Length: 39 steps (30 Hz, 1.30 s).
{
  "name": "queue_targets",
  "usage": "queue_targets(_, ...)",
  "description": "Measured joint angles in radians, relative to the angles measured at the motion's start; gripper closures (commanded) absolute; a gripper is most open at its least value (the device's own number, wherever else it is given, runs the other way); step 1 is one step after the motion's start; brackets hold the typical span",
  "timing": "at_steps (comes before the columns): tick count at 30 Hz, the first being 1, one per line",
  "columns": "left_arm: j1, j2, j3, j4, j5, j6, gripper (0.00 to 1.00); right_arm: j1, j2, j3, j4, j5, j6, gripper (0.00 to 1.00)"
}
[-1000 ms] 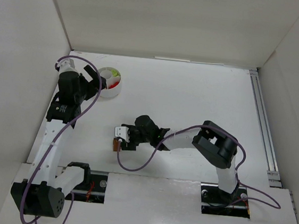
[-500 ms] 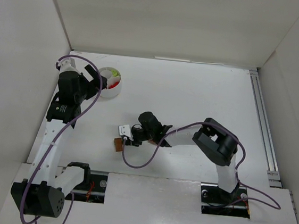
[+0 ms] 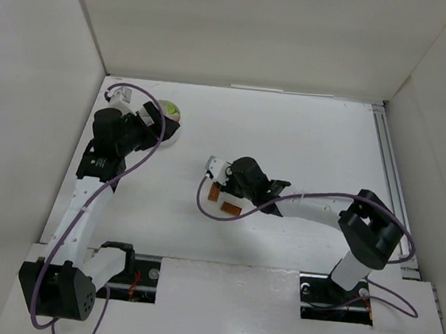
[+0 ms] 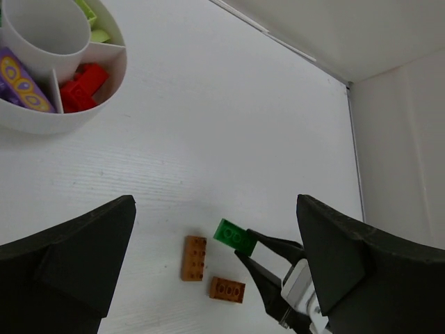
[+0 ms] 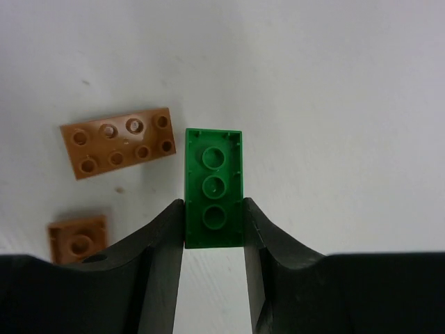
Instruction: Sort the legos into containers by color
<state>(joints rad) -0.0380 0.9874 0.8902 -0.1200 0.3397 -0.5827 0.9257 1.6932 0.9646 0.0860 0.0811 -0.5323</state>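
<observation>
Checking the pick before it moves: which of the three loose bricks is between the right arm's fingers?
The green brick, pinched along its long sides; the two orange bricks lie free beside it, untouched.

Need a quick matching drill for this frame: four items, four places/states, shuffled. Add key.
Items:
1. green brick
2. orange bricks
3. red bricks
4. left gripper

Places/states:
A. open, holding nothing
B. in one compartment of the dish
C. lying loose on the table
D. pinched in the right gripper

Pairs: 1-D, 2-C, 3-B, 4-A
</observation>
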Motion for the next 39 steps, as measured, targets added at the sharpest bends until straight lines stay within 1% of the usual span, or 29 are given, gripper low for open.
queue_targets(2, -0.005, 0.009, -0.004, 0.029, 0.028, 0.002, 0.00, -0.010, -0.027, -0.010, -0.034, 0.096, 0.014, 0.86)
queue_targets(4, -0.013, 0.015, -0.015, 0.062, 0.053, 0.005, 0.00, -0.019, -0.051, -0.027, -0.058, 0.151, 0.026, 0.86)
queue_targets(6, -0.033, 0.027, -0.032, 0.097, 0.083, 0.013, 0.00, -0.036, -0.081, -0.058, -0.071, 0.174, 0.032, 0.86)
queue_targets(9, -0.087, 0.070, -0.052, 0.143, 0.154, 0.035, 0.00, -0.068, -0.151, -0.112, -0.076, 0.145, 0.024, 0.86)
queue_targets(11, -0.130, 0.111, -0.067, 0.190, 0.230, 0.054, 0.00, -0.096, -0.213, -0.144, -0.066, 0.077, 0.006, 0.86)
queue_targets(13, -0.166, 0.153, -0.093, 0.253, 0.329, 0.061, 0.03, -0.132, -0.283, -0.177, -0.032, -0.020, -0.016, 0.86)
queue_targets(15, -0.195, 0.189, -0.116, 0.309, 0.429, 0.060, 0.03, -0.183, -0.362, -0.213, 0.013, -0.150, -0.039, 0.84)
queue_targets(17, -0.216, 0.219, -0.130, 0.360, 0.500, 0.054, 0.06, -0.235, -0.430, -0.239, 0.068, -0.267, -0.051, 0.83)
queue_targets(19, -0.240, 0.247, -0.131, 0.405, 0.552, 0.050, 0.07, -0.274, -0.473, -0.249, 0.115, -0.365, -0.059, 0.83)
queue_targets(21, -0.276, 0.273, -0.127, 0.443, 0.586, 0.049, 0.10, -0.279, -0.490, -0.249, 0.153, -0.444, -0.067, 0.83)
queue_targets(22, -0.296, 0.285, -0.121, 0.450, 0.601, 0.049, 0.10, -0.278, -0.493, -0.249, 0.164, -0.477, -0.071, 0.83)
queue_targets(26, -0.354, 0.352, -0.069, 0.481, 0.640, 0.047, 0.16, -0.277, -0.499, -0.260, 0.200, -0.579, -0.081, 0.83)
queue_targets(28, -0.362, 0.377, -0.047, 0.492, 0.647, 0.047, 0.21, -0.276, -0.508, -0.271, 0.216, -0.610, -0.082, 0.83)
queue_targets(29, -0.366, 0.388, -0.038, 0.494, 0.649, 0.046, 0.27, -0.276, -0.515, -0.277, 0.223, -0.618, -0.081, 0.83)
queue_targets(32, -0.374, 0.400, -0.029, 0.499, 0.649, 0.043, 0.33, -0.270, -0.539, -0.286, 0.240, -0.632, -0.079, 0.83)
queue_targets(33, -0.380, 0.401, -0.029, 0.499, 0.647, 0.043, 0.39, -0.269, -0.548, -0.290, 0.243, -0.635, -0.078, 0.83)
queue_targets(36, -0.396, 0.401, -0.027, 0.499, 0.648, 0.040, 0.52, -0.262, -0.565, -0.295, 0.263, -0.639, -0.077, 0.82)
queue_targets(37, -0.402, 0.401, -0.026, 0.499, 0.647, 0.038, 0.62, -0.259, -0.568, -0.295, 0.270, -0.639, -0.077, 0.82)
queue_targets(39, -0.407, 0.401, -0.025, 0.500, 0.653, 0.031, 0.74, -0.251, -0.569, -0.295, 0.277, -0.636, -0.077, 0.82)
